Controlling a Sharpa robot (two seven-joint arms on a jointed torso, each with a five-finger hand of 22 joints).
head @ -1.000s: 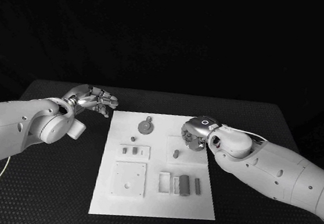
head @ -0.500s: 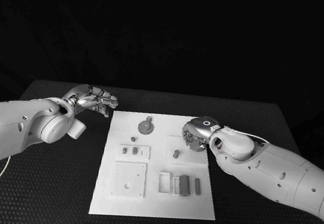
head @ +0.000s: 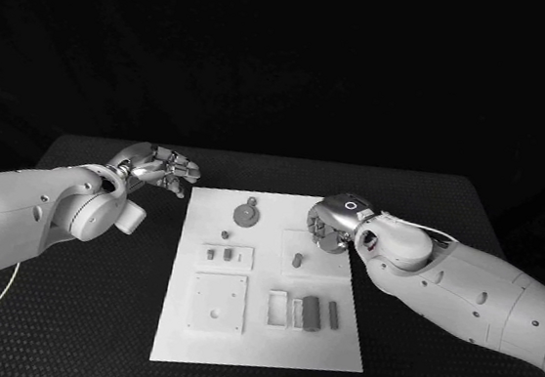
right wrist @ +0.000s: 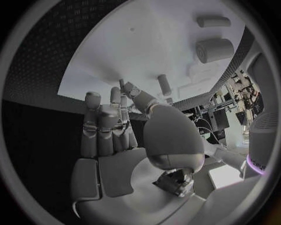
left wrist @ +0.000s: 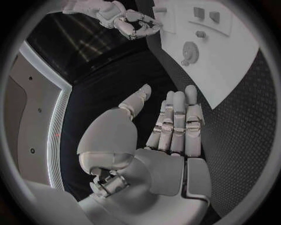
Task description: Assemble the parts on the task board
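The white task board (head: 260,345) lies in the middle of the black table. At its far end lies a round grey disc part (head: 247,212), also seen in the left wrist view (left wrist: 190,49). A short cylinder (head: 298,262) lies toward the board's right side (right wrist: 164,85). My right hand (head: 335,222) hovers over the far right corner of the board, fingers loosely bent, a round grey disc held between them (right wrist: 114,126). My left hand (head: 156,165) floats off the board's far left corner, fingers straight and empty (left wrist: 175,122).
A raised plate with two small pieces (head: 222,254), a small peg (head: 225,234), a square plate (head: 216,300) and several rectangular pieces (head: 303,310) sit on the board. Black table (head: 65,311) lies open on both sides.
My right hand has drifted slightly to the right and toward me over the board. The left hand and the parts on the board have stayed put.
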